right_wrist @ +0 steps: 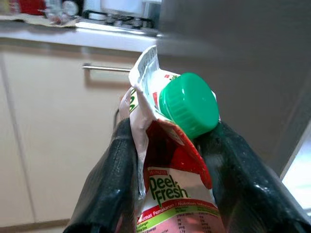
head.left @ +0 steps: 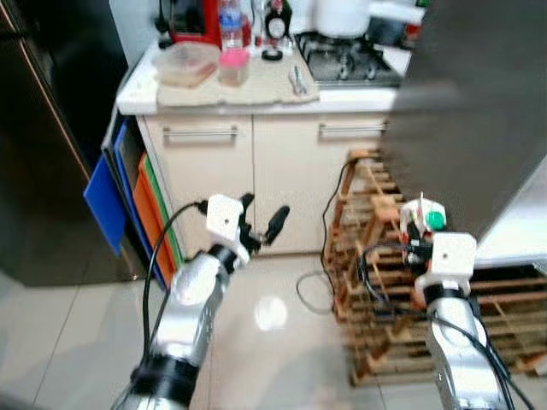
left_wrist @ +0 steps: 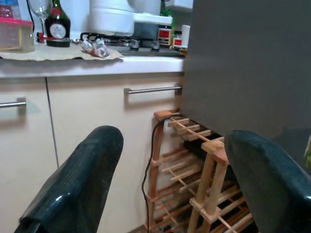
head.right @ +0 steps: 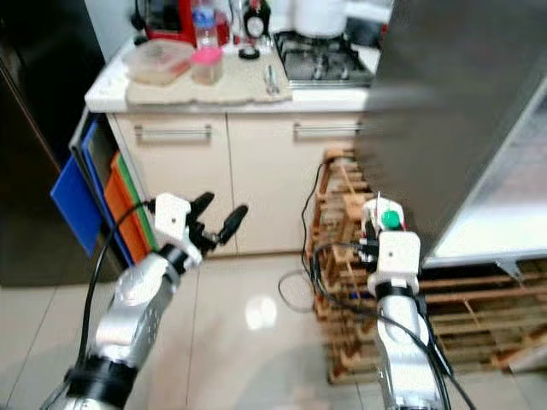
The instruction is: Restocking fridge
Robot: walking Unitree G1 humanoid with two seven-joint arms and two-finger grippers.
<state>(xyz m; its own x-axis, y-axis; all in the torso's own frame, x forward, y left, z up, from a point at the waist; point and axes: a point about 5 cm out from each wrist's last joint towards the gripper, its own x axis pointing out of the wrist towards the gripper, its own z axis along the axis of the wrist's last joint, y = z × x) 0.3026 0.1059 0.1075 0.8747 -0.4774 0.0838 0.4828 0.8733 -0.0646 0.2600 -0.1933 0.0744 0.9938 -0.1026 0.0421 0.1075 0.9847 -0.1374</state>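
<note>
While my right gripper (head.left: pixel 416 229) clenches the green-capped carton (right_wrist: pixel 175 160) at lower right, left gripper (head.left: pixel 263 224) fingers are released; shelving it remains, I judge.

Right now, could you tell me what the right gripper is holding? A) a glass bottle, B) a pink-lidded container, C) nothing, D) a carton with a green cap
D: the right gripper is shut on the carton, whose green cap sits between the black fingers.
</note>
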